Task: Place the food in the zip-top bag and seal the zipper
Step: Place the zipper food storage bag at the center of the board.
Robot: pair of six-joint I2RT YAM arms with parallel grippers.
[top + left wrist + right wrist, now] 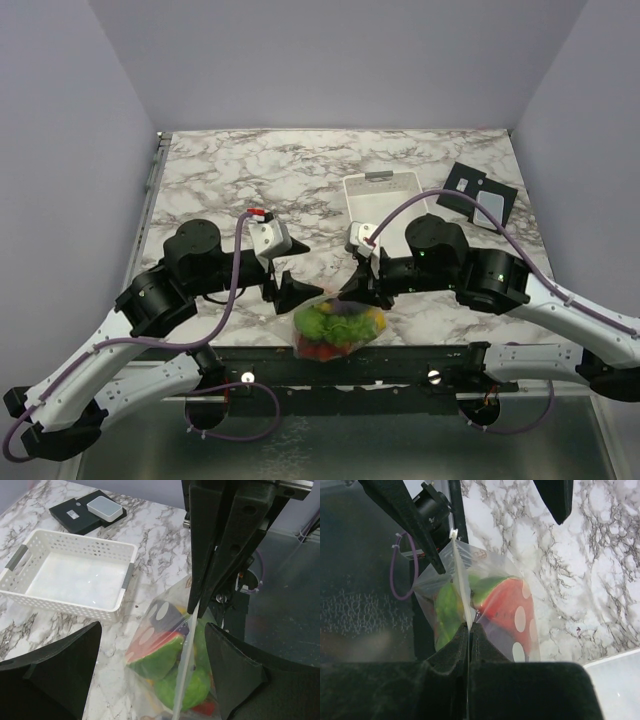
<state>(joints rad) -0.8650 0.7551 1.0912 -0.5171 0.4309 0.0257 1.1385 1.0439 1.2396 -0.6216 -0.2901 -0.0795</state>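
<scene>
Marble desk point(250, 170), plain grey walls on three sides.

- right pincer point(470, 630): pressed together, pinching the zipper point(461, 580) at one end.
- bag point(337, 325): hangs just below that pinch at the desk's near edge, partly out over the dark frame point(400, 365).
- food point(505, 605): inside the bag; a watermelon slice and green pieces show through.
- left pincer point(152, 627): spread wide, facing the right one, one finger on each side of the strip's free end. Contact cannot be told, nor whether the strip is sealed along its length.

Risks, as judged:
- If the right pinch slackens, the bag likely drops off the edge.
- If the left pincer closes off the strip's line, it would catch film or food and leave a gap.
- If the left pincer slides the full length, the two pincers would meet.

Room:
- Open desk lies beyond the left pincer.
- basket point(75, 607): just beyond the right pincer.
- black plate point(65, 515): farther out.
- There is almost no room on the near side.
</scene>
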